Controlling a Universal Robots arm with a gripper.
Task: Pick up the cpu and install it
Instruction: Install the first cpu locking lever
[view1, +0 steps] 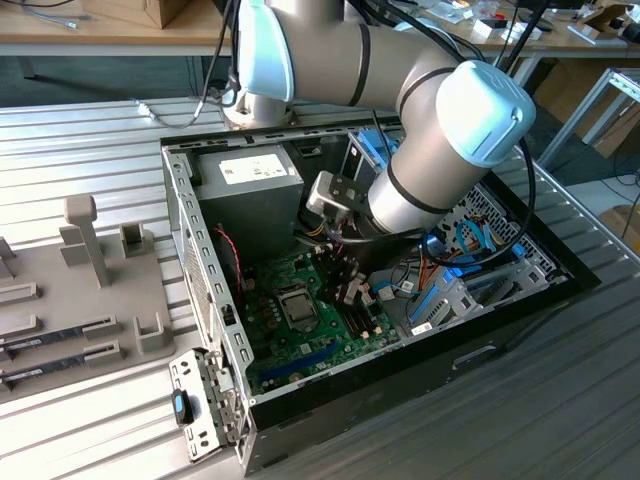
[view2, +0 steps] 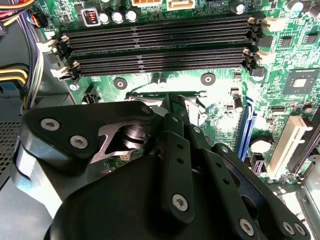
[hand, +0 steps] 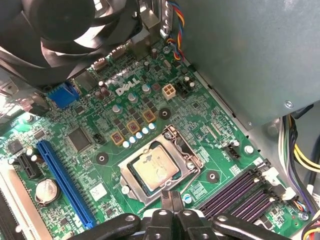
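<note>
Item: the cpu (hand: 154, 171), a flat square with a pale metal top, is seated in the socket (hand: 159, 170) on the green motherboard (hand: 120, 145) inside the open computer case (view1: 205, 300). It lies level within the metal socket frame, so it is judged already set in place and is not carried by anything.

Item: the gripper (hand: 171, 196) is held directly above the board, at the socket's edge beside the memory slots (hand: 240, 192). The fingertips (hand: 166, 200) are brought together, pad against pad, with nothing between them (a posture suited to pressing or nudging, not carrying). In the second wrist view the gripper (view2: 172, 107) is pointed down over the same frame, with the memory slots (view2: 160, 50) beyond it.

Item: the grey power supply (view1: 250, 190) is fixed in the case's far corner, well apart from the socket.

Item: a grey fixture tray (view1: 80, 290) is set outside the case, on the exterior view's left, holding upright posts and long slotted holders.
</note>
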